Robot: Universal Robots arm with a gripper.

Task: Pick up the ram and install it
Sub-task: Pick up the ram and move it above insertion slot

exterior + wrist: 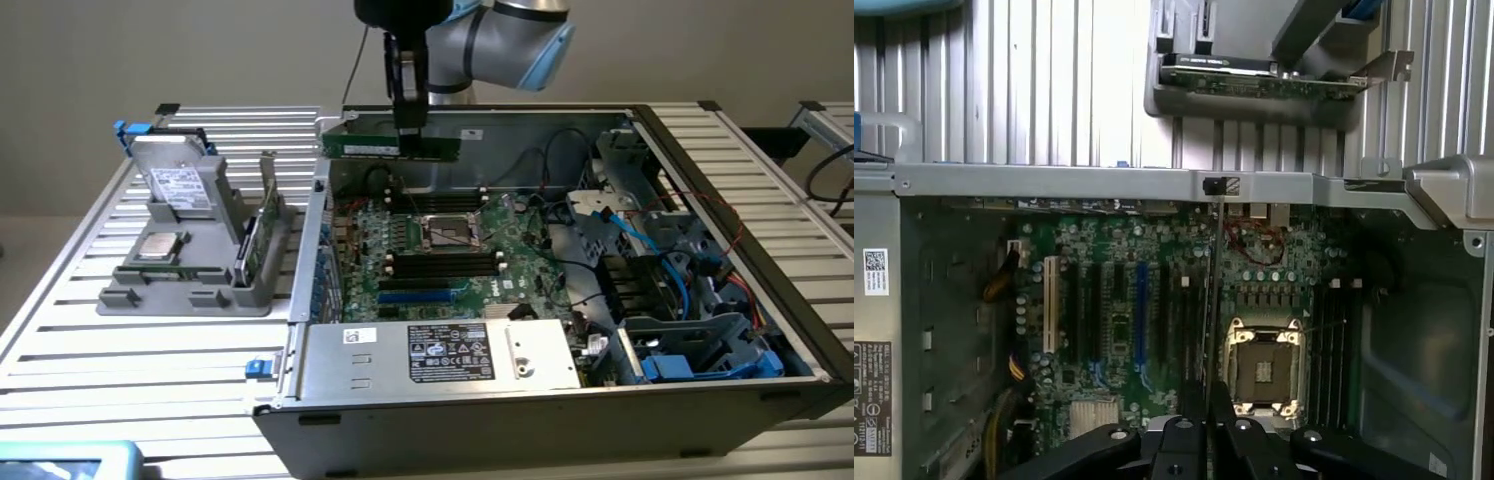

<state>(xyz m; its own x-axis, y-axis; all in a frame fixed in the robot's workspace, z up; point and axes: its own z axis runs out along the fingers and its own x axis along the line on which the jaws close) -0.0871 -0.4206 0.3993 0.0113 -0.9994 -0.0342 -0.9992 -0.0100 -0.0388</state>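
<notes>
Obs.: the gripper (410, 128) hangs over the inside of the open computer case (441, 390). Its fingers are pressed onto the ram (367, 147), pinching it near the middle of its top edge. The stick sits level with its long side across the exterior view, clear above the motherboard (400, 250) and touching nothing else. In the wrist view the ram (1211, 300) is seen edge-on as a thin line from the gripper (1206, 425), running beside the processor socket (1264, 365).

Step in hand (my judgement): carrying the stick to a memory slot; not yet seated.

Notes on doing it well:
- The black memory slots (441, 262) lie on both sides of the socket (454, 232) and appear to run parallel with the stick. Holding that heading avoids twisting late.
- Come down straight, with both ends level. A tilted stick would catch one end first and could bend.
- The notch and the slot latches are too small to make out, so orientation cannot be confirmed from here.
- The grip is central, which suits an even push.
- The cables (627, 250) crowd the exterior view's right of the board, well apart from the slots.
- The grey parts holder (187, 285) stands outside the case on the table (80, 330).
</notes>
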